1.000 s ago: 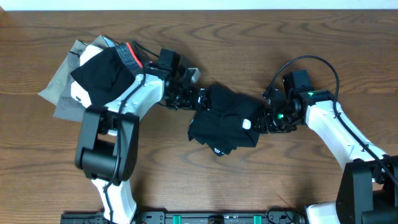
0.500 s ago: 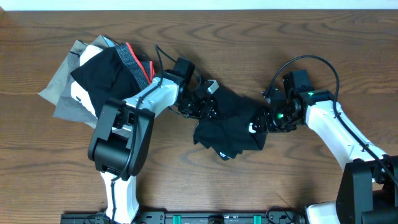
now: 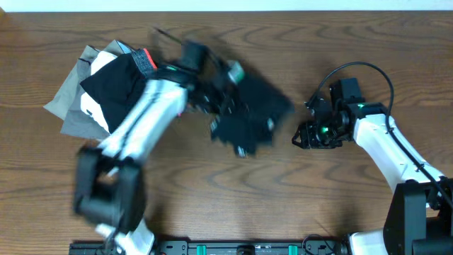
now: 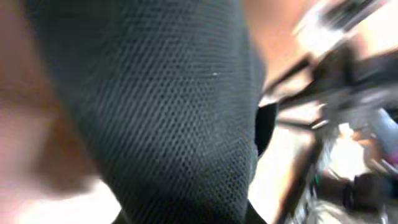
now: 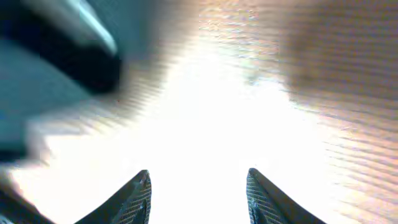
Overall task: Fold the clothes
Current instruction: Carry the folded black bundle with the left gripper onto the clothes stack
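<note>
While the right claw (image 3: 301, 136) sits open and empty over the wooden table (image 3: 340, 205), apart from the black shirt (image 3: 253, 113), the left claw (image 3: 228, 105) pinches that bunched-up shirt near the table's middle.

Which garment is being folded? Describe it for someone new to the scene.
Over the wooden table, look near the middle. The black shirt is held bunched there by the left claw; the other clothes sit in a grey, white and red-trimmed pile at the left.
</note>
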